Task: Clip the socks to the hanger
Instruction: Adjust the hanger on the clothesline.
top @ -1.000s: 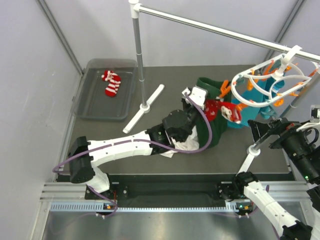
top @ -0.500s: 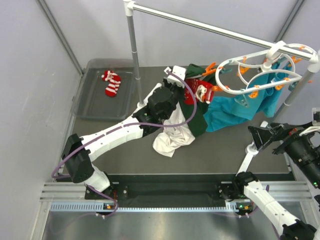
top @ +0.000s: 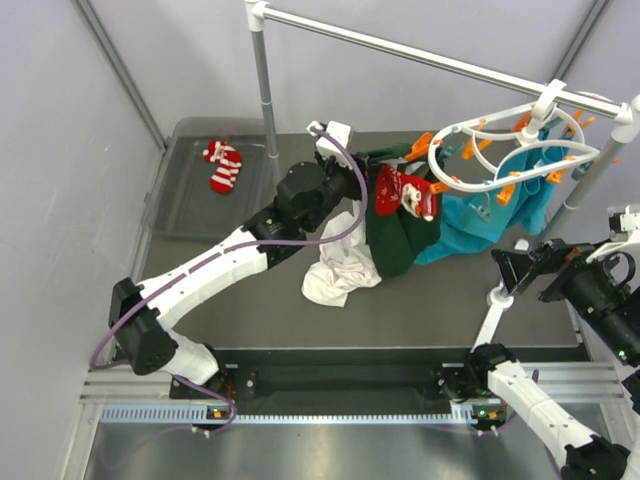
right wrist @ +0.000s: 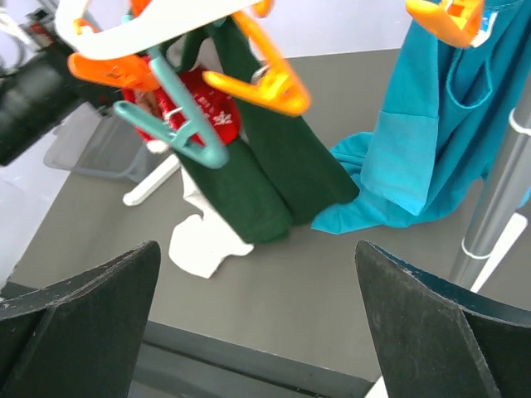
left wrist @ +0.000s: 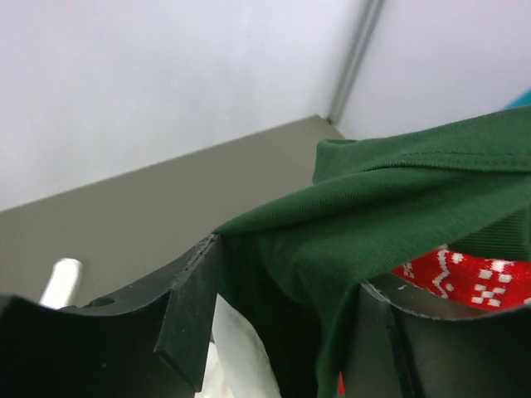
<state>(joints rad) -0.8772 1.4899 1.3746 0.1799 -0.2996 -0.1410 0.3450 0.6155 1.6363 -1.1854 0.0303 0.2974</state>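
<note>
The white oval hanger (top: 520, 120) with orange clips hangs from the rail at the right; its ring (right wrist: 124, 29) shows in the right wrist view too. A red snowflake sock (top: 405, 192) (right wrist: 199, 108) hangs at its left end, against a dark green cloth (top: 395, 240). The striped sock (top: 222, 167) lies in the tray. My left gripper (top: 362, 160) (left wrist: 286, 274) is raised beside the hanger's left end, jaws apart, with the green cloth (left wrist: 373, 215) draped between them and the red sock (left wrist: 465, 278) just behind. My right gripper (top: 512, 268) (right wrist: 257, 249) stands open and empty, high at the right.
A grey tray (top: 190, 215) sits at the back left. The white rail (top: 400, 50) rests on a pole (top: 263, 90) and a right pole (top: 600, 165). A white cloth (top: 340, 270) lies mid-table and a teal cloth (top: 480, 215) hangs from the hanger.
My left arm has swung back and to the left, carrying the green cloth and red sock along. The rack and hanger shifted left. The left jaws have just parted.
</note>
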